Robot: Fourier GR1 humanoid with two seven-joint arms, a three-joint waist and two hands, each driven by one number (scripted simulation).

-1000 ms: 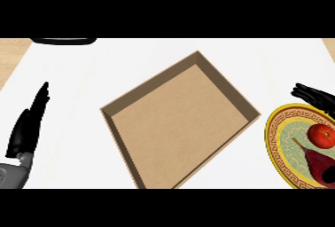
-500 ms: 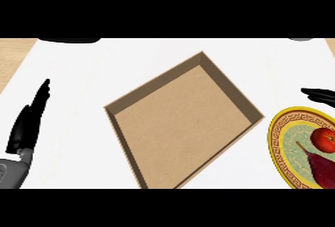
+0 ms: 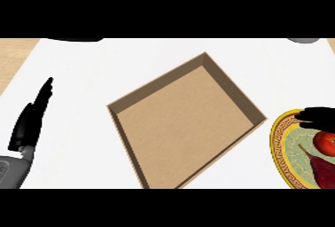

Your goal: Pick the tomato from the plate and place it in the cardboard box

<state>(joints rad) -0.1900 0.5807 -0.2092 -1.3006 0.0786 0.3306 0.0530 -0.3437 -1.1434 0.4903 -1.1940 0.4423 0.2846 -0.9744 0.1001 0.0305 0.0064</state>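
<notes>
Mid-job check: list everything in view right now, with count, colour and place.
cardboard box: one, brown, open top, middle of the counter
plate: one, gold rim, green centre, right edge, partly cut off
tomato: one, red, on the plate
long item: one, dark red, on the plate below the tomato; unidentifiable
counter: white, wooden strip at far left
dark object: one, black, top edge, cut off
grey object: one, top right, cut off
left hand: black, open, resting at left
right hand: black, over the plate's upper rim, mostly out of view
</notes>
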